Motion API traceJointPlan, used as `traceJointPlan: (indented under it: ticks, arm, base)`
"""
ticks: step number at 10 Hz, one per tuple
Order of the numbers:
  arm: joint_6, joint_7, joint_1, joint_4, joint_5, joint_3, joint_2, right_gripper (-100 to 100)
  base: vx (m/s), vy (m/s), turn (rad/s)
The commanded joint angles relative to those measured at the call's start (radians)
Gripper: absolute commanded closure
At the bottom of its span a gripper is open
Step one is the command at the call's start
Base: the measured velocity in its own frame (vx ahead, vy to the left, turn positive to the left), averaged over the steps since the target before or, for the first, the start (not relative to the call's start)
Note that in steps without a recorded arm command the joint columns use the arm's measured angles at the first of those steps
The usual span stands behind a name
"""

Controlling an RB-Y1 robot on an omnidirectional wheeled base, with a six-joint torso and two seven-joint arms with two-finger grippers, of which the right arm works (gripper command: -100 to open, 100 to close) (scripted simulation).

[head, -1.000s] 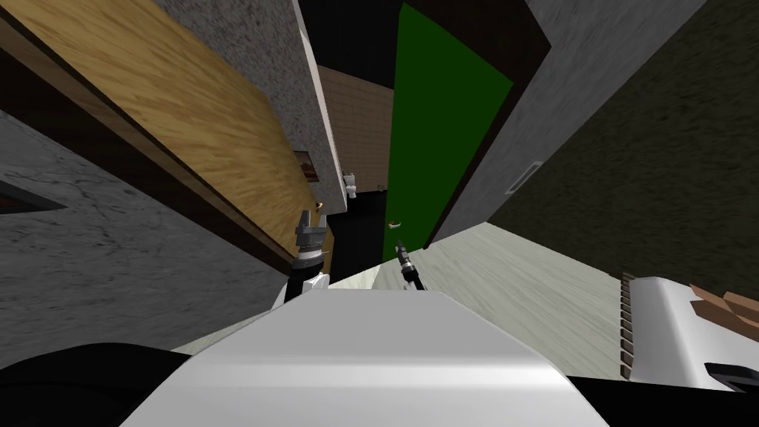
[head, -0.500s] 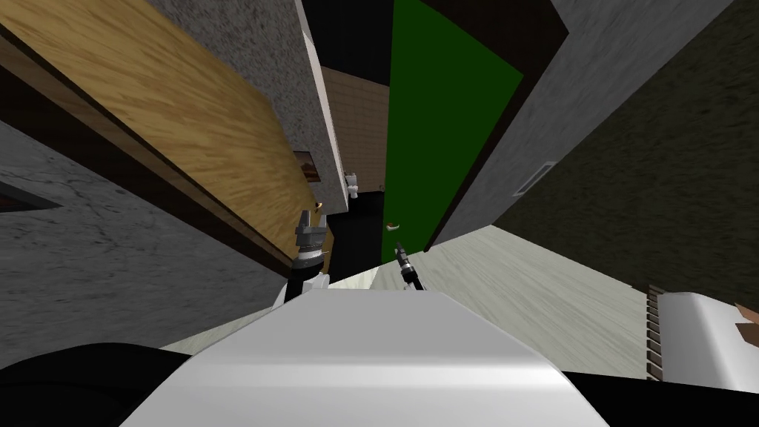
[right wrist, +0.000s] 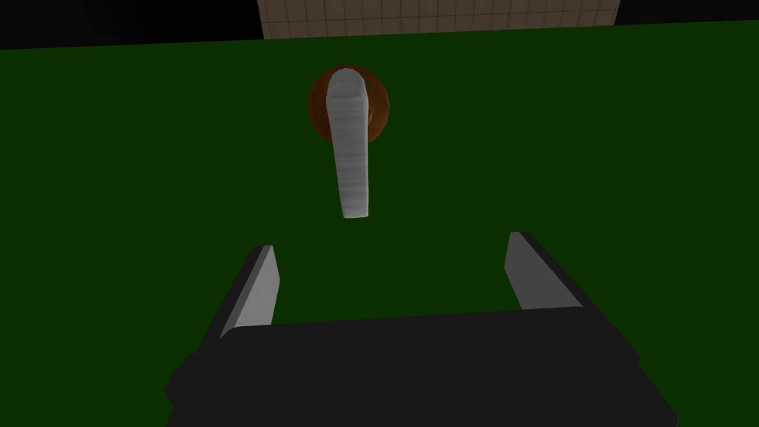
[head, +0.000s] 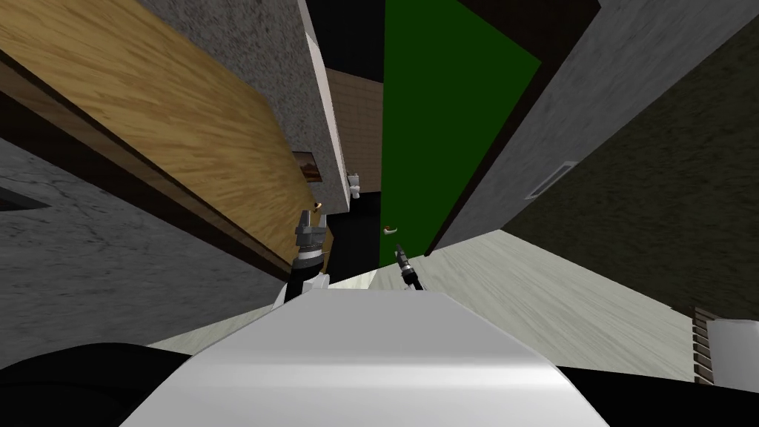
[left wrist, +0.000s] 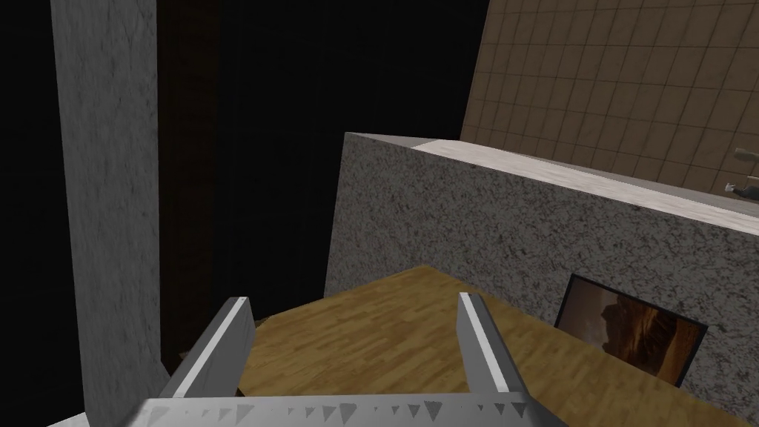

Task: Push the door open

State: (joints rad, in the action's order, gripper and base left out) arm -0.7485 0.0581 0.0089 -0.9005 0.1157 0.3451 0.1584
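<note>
At the doorway ahead: against 1.0 s ago the whole head view has slewed, so the move is mine, not the room's. The white slatted object (head: 730,348) now sits at the far right edge; it was well inside before. The wall vent (head: 552,180) has drifted right and the green door (head: 437,111) shows a broader face. Both grippers keep their places in that view.

Left to right:
- Grey marbled wall (head: 89,245) at far left.
- Wooden door (head: 185,126), light grain, dark frame below it. The left gripper (head: 313,216) is near its free edge; in the left wrist view the left gripper (left wrist: 352,298) has its fingers spread, nothing between them, with the wood beyond.
- Speckled grey wall (head: 282,74) carries a framed picture (head: 307,167) of brown tones.
- Tan tiled wall (head: 359,126) lies beyond the gap, with a small white fixture (head: 354,185) at its foot and a black area (head: 341,30) above.
- The green door stands ajar, edge toward me, with its lever handle (head: 388,230) low on the face. The right gripper (head: 398,247) is just below it. In the right wrist view the right gripper (right wrist: 393,243) has its fingers apart, gripping nothing, aimed at the green face just short of the tip of the grey lever (right wrist: 350,156), which sits on a brown rosette (right wrist: 319,111). Contact with the door: cannot tell.
- Grey wall with the vent, then a dark wall.
- Pale wood-grain floor (head: 534,289).
</note>
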Motion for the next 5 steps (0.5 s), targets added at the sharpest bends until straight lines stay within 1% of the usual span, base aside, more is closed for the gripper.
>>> traceJointPlan:
  ticks: [1, 2, 3, 5]
  arm:
    - [-0.005, 0.003, -0.011, 0.031, 0.005, 0.008, 0.0, -100]
    - [-0.005, 0.005, -0.013, 0.026, 0.004, 0.004, 0.002, -100]
    - [-0.01, 0.004, -0.016, 0.036, 0.005, 0.0, -0.001, -100]
    - [-0.013, 0.003, -0.017, 0.042, 0.005, -0.003, -0.004, -100]
  base:
    - [0.112, -0.135, 0.086]
    - [0.048, -0.063, 0.026]
    - [0.118, 0.001, 0.027]
    - [0.187, 0.026, 0.031]
